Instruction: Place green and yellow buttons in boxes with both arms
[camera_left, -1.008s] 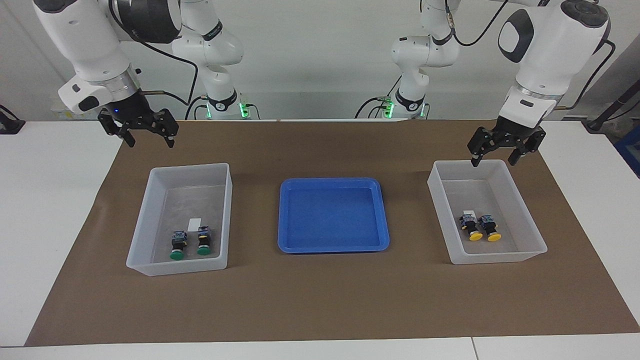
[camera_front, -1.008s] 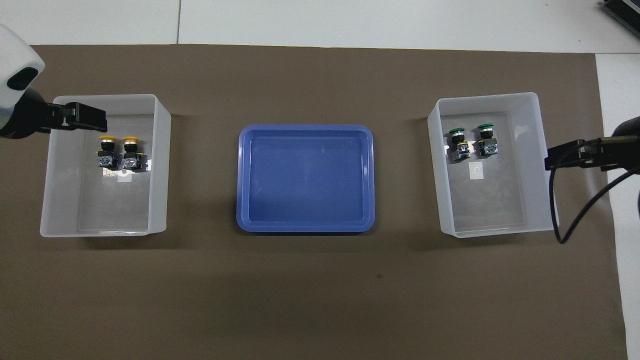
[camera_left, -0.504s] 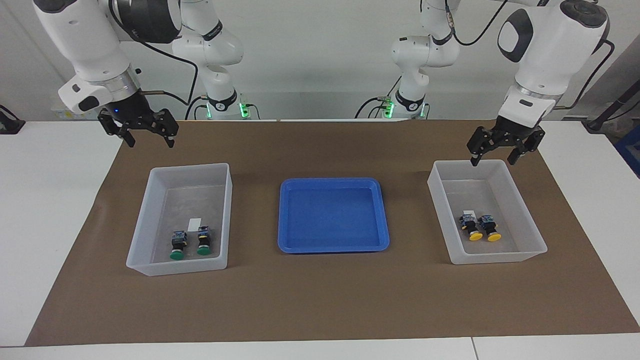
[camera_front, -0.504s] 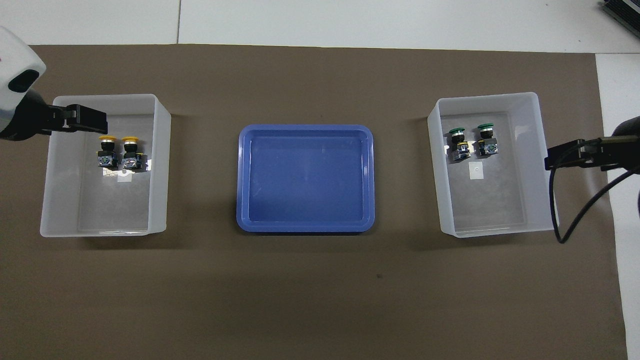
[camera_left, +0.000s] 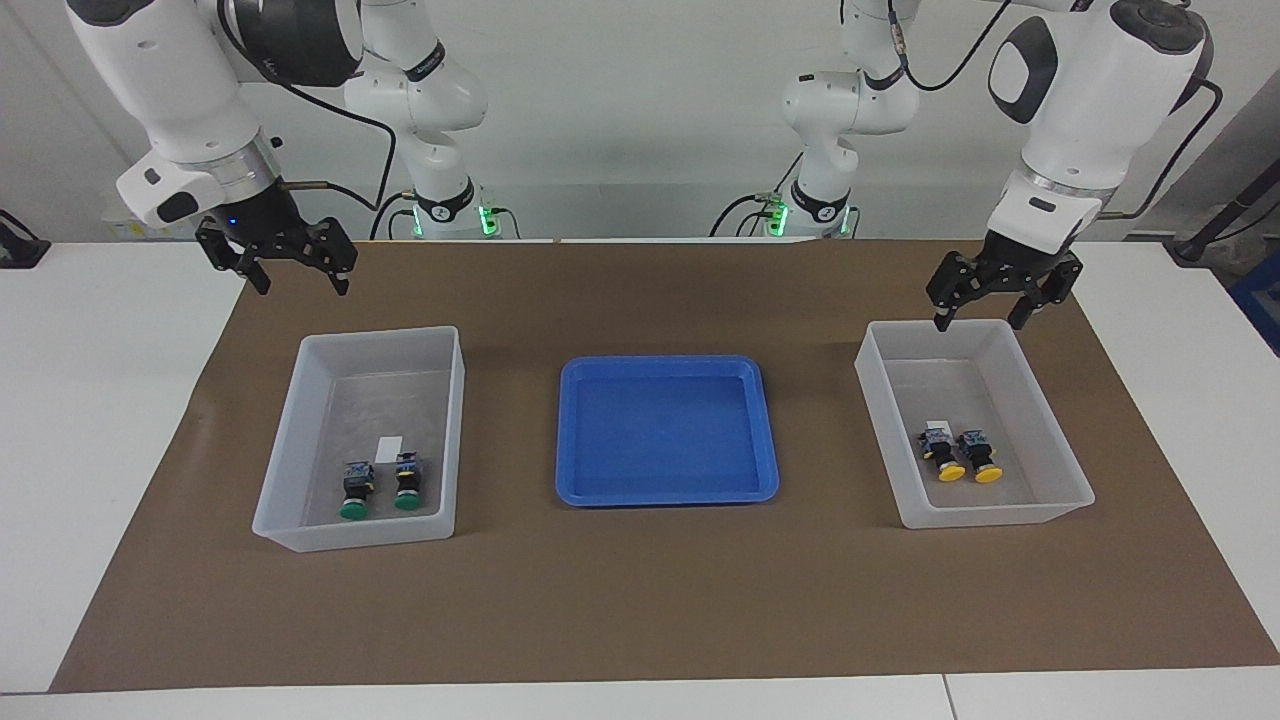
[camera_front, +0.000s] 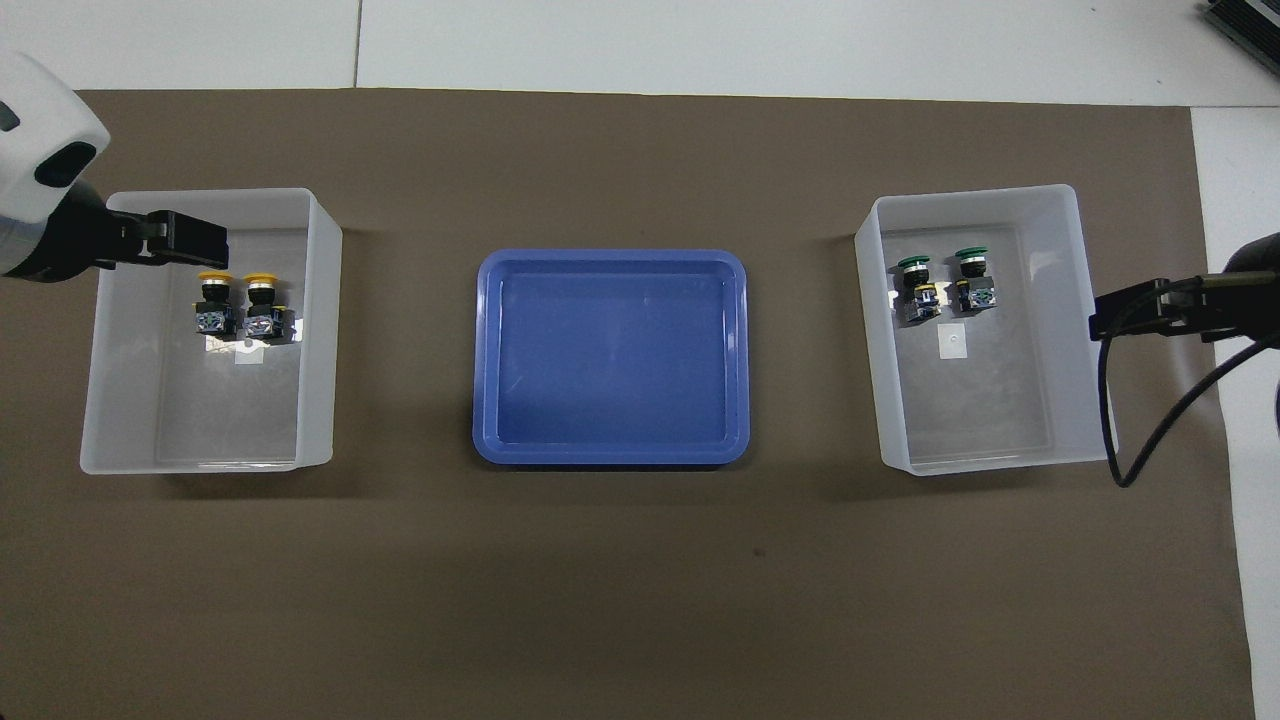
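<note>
Hovering empty, both spread: left gripper (camera_left: 980, 294) upper right above yellow buttons (camera_left: 958, 453) box; right gripper (camera_left: 277, 257) upper left, green buttons (camera_left: 380, 487) boxed.

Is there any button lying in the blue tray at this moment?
No, the blue tray holds nothing; the two yellow buttons sit in one box and the two green buttons in the other box.
</note>
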